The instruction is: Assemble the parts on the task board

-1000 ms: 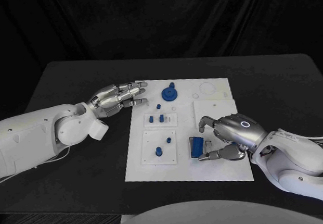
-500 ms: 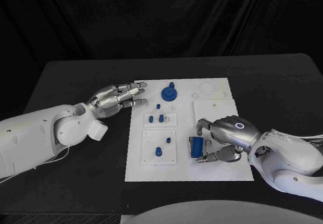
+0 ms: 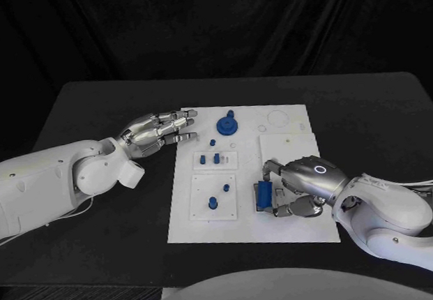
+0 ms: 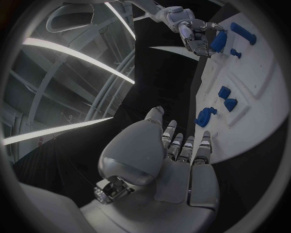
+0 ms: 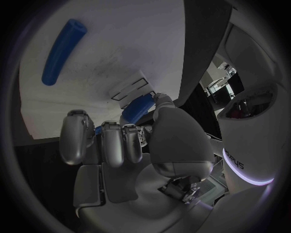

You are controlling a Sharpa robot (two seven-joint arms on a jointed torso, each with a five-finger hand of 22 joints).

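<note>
The white task board [image 3: 298, 224] lies mid-table. My right hand [image 3: 301, 182] is curled over a blue rectangular block [image 3: 265, 196] at the board's near right. It grips the block between its fingers and thumb; the left wrist view shows that block [image 4: 218, 41] in the right hand [image 4: 193, 29]. The block [image 5: 138, 108] sits just past the fingers [image 5: 113, 143]. My left hand [image 3: 160, 131] holds nothing, its fingertips at the board's far left edge, close to a round blue knobbed part [image 3: 228, 126]. Small blue parts stand in the inset plates [image 3: 214, 158] [image 3: 213, 203].
Bare black table [image 3: 111, 221] surrounds the board on all sides. A long blue part [image 5: 63, 51] stands upright in the board's near left plate beyond my right hand. The board's far right area [image 3: 285, 120] has round recesses with nothing in them.
My right hand has shifted slightly left and drawn its fingers and thumb closer round the blue block. The left hand has stayed put.
</note>
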